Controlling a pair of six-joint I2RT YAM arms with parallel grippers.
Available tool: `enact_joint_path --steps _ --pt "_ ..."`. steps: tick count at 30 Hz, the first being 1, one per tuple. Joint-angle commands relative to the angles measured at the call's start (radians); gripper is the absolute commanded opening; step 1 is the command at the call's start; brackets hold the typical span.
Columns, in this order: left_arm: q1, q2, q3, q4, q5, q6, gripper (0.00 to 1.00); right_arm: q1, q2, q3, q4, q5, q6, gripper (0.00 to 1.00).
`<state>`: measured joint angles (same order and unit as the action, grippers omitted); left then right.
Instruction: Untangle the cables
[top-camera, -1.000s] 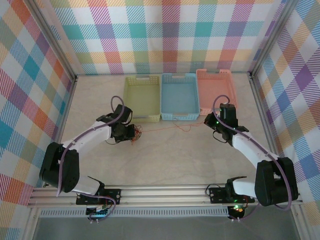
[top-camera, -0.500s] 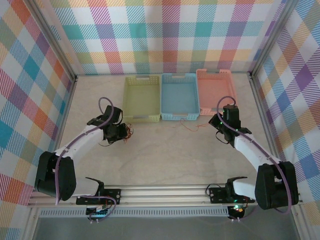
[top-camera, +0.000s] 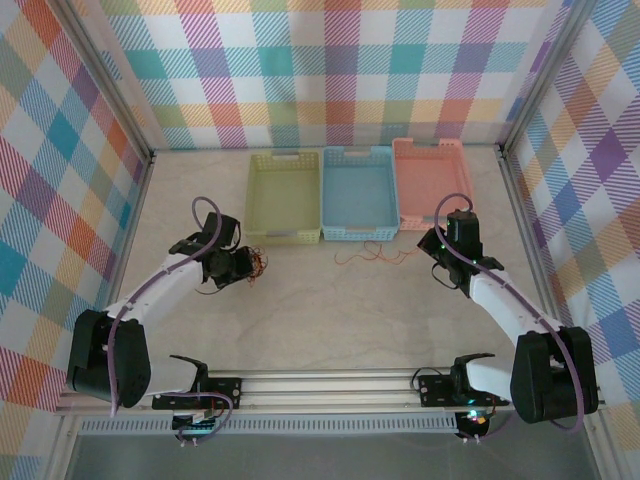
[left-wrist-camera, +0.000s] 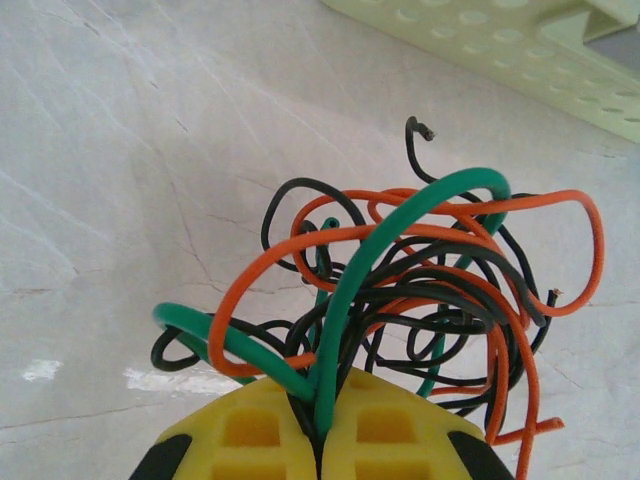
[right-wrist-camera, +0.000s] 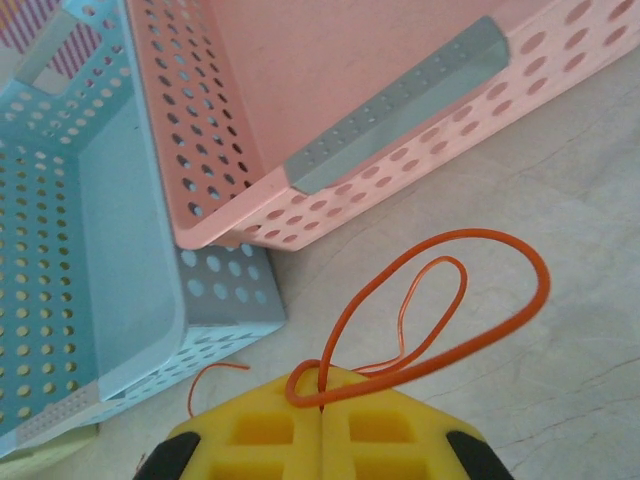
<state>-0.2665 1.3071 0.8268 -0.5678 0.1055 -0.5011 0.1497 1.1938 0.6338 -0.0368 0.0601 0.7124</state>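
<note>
Your left tool (left-wrist-camera: 319, 405) is pinched shut on the tangle of cables (left-wrist-camera: 400, 290) low over the surface (top-camera: 320, 310), and your right tool (right-wrist-camera: 322, 400), shut on one orange cable (right-wrist-camera: 546, 285), sits well apart at 3 o'clock, so pull along the 9-to-3 line.

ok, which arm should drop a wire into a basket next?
Right, probably: the right gripper is shut on a thin orange wire beside the pink perforated plastic basket; the left gripper clamps the orange, green and black wire tangle.
</note>
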Motion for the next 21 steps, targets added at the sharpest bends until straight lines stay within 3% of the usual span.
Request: enact_joint_path --steps 1,8,21 --pt "-0.018 0.014 0.001 0.028 0.053 -0.003 0.0 -0.007 -0.031 -0.004 0.053 -0.083 -0.035 0.0" --pt "-0.072 0.051 0.044 0.03 0.082 -0.013 0.0 -0.003 -0.138 -0.008 0.112 -0.206 -0.045 0.0" --pt "-0.171 0.099 0.162 -0.054 0.131 -0.002 0.0 0.041 -0.244 0.251 -0.061 -0.446 -0.124 0.0"
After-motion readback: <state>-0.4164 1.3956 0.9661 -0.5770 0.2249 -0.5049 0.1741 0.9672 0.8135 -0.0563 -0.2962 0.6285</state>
